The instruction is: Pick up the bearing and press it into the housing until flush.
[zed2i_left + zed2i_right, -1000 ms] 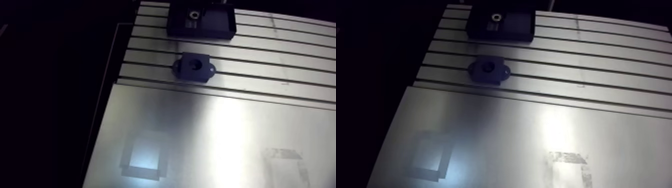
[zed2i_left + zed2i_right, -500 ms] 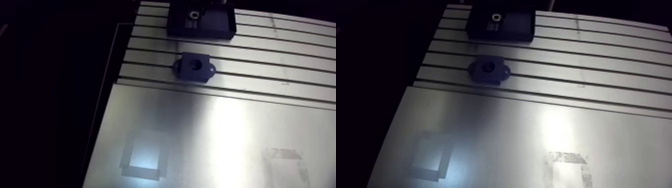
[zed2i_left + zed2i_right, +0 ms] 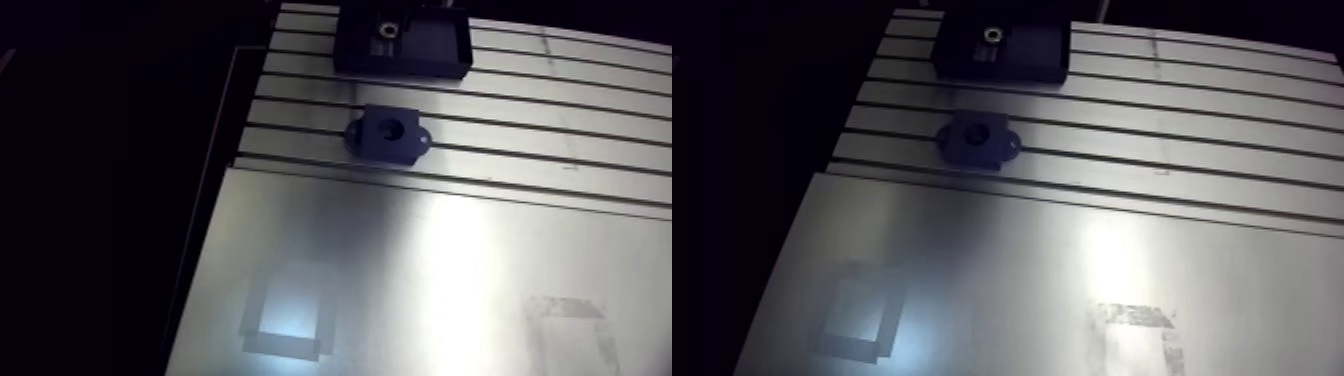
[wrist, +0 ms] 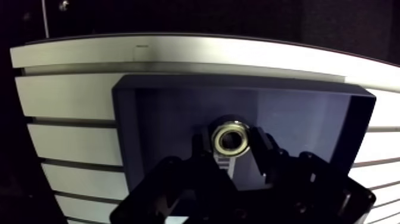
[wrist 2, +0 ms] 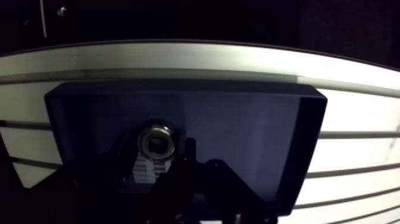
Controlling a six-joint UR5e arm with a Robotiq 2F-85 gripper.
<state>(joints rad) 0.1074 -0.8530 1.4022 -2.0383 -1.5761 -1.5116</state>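
The bearing (image 4: 231, 138), a small metal ring, lies inside a dark rectangular tray (image 4: 161, 113) at the far end of the table. In the wrist view my gripper (image 4: 231, 146) is down in the tray, one finger tight against each side of the bearing, so it looks shut on it. The bearing still rests on the tray floor. In the arm view the bearing (image 3: 388, 30) is a pale ring in the tray (image 3: 440, 55). The dark housing (image 3: 388, 135), a block with a round bore and side ears, stands on the slotted rows just this side of the tray.
The slotted aluminium table (image 3: 520, 140) gives way to a smooth metal plate (image 3: 450, 260) nearer the camera. The table's left edge (image 3: 215, 200) drops into darkness. The tray walls (image 4: 357, 125) rise around the gripper.
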